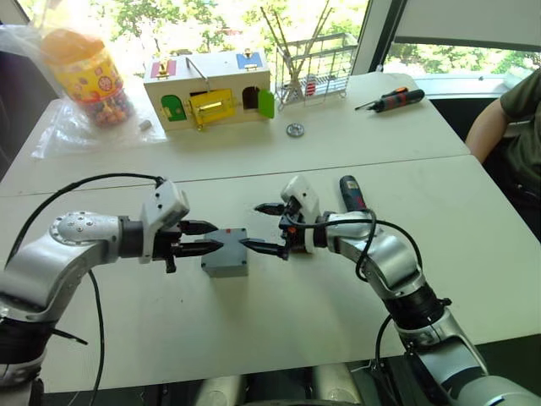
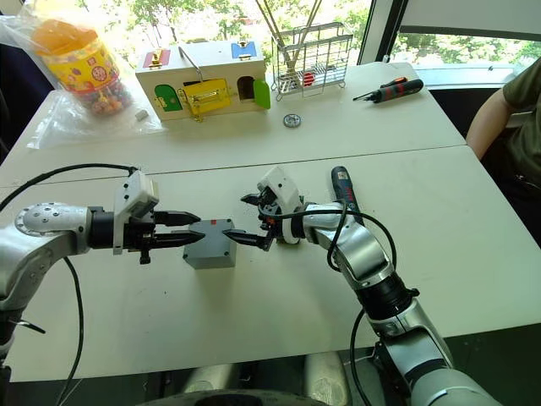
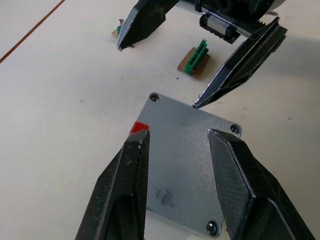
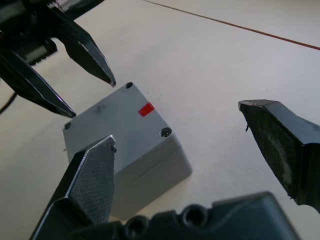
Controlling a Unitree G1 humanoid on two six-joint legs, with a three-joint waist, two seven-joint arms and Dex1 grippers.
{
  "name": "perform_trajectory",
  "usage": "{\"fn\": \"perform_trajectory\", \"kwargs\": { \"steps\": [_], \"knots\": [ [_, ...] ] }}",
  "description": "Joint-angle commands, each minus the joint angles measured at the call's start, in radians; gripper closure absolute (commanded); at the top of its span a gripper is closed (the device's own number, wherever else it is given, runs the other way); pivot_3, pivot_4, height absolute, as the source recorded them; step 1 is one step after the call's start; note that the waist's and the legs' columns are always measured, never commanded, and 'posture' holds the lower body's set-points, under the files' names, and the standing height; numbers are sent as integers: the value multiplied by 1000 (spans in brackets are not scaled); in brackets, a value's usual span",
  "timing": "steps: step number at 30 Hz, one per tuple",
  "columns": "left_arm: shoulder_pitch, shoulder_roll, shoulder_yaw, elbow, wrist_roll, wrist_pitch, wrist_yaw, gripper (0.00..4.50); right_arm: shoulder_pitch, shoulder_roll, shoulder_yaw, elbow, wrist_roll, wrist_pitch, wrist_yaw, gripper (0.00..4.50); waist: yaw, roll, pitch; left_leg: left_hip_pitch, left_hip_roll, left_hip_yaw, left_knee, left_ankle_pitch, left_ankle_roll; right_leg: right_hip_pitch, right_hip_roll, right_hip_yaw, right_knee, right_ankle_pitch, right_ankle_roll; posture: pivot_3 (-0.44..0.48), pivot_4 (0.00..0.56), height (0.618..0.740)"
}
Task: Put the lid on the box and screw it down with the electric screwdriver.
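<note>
Box: small grey square case on the near white table, midway between the two grippers. Lid already sits on top of it, flush with its sides, a screw hole at each visible corner and a small red mark by one edge.

Left gripper: level with the box on its left side, two black fingers apart, tips at the box's left edge; in the left wrist view the fingers reach over the lid, nothing between them. Whether they touch the lid cannot be told.

Right gripper: on the box's right side, fingers spread wide, holding nothing; the nearer tip lies at the box's right edge, the farther tip stands clear over the table.

Electric screwdriver: dark blue barrel lying flat on the table just behind the right arm, untouched by either gripper.

Other items, far table: wooden house-shaped box with coloured doors; wire rack beside it; small round metal piece in front of the rack; red-and-black hand screwdriver to the right; jar of coloured bits on a clear bag at far left.

Small green part on the table to the right of the box.

Person's arm at the right edge.
</note>
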Motion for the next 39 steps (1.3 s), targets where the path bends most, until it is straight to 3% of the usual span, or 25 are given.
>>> {"fn": "perform_trajectory", "kwargs": {
  "steps": [1, 5, 7, 10, 13, 16, 20, 27, 39],
  "knots": [
    [-75, -40, -9, -16, -24, -3, 8, 2666, -40, -37, -193, -141, 155, 186, -34, 43, 1, 0, 0, 0, 0, 0, 0, 0, 0, 0, 0, 0, 0, 0, 0, 0, 150, 740],
    [-133, -75, -59, -29, -14, -15, -8, 2666, -105, -180, -358, -188, 257, 362, -42, 43, 1, 0, 0, 0, -2, 0, 1, 0, 0, 2, -1, 0, -1, 0, 0, 0, 150, 740],
    [-167, -91, -102, -27, 1, -53, -47, 2666, -147, -338, -379, -178, 265, 438, -3, 43, 2, 0, 0, 0, -1, 0, 1, 0, 0, 1, -2, 0, -1, 0, 0, 0, 150, 740],
    [-197, -113, -150, -35, 18, -79, -67, 2666, -176, -473, -386, -132, 275, 533, 1, 43, -2, 0, 0, 0, 0, 0, -1, 0, 0, 1, -2, 0, -2, 0, 0, 0, 150, 740],
    [-212, -121, -204, -21, 70, -151, -108, 2666, -185, -727, -214, -76, 281, 746, 65, 43, -1, 0, 0, 0, 0, 2, 0, 0, 1, 1, -2, 0, -2, 0, 0, 0, 150, 740],
    [-214, -132, -234, -18, 103, -179, -116, 2666, -211, -798, -141, -21, 295, 825, 83, 43, -2, 0, 1, 0, 1, 4, 0, -1, 2, 2, -2, 0, -3, 0, 0, 0, 150, 740],
    [-205, -161, -272, 7, 146, -244, -137, 2666, -317, -735, -2, 193, 305, 873, 76, 43, -6, 0, 1, 1, 1, 8, 1, -2, 3, 1, -2, 3, -3, 0, 0, 0, 150, 740],
    [-178, -214, -294, 1, 188, -256, -94, 2666, -448, -612, 79, 450, 291, 873, -21, 43, 1, -1, 1, -1, 0, 8, 2, -2, 4, 0, -2, 3, -4, 0, 0, 0, 150, 740],
    [-133, -275, -305, -27, 201, -236, -7, 2666, -527, -466, 264, 561, 205, 868, -95, 43, -4, -4, -1, 0, 1, 8, 3, -2, 4, 1, -2, 3, -3, 0, 0, 0, 150, 740]
  ]
}}
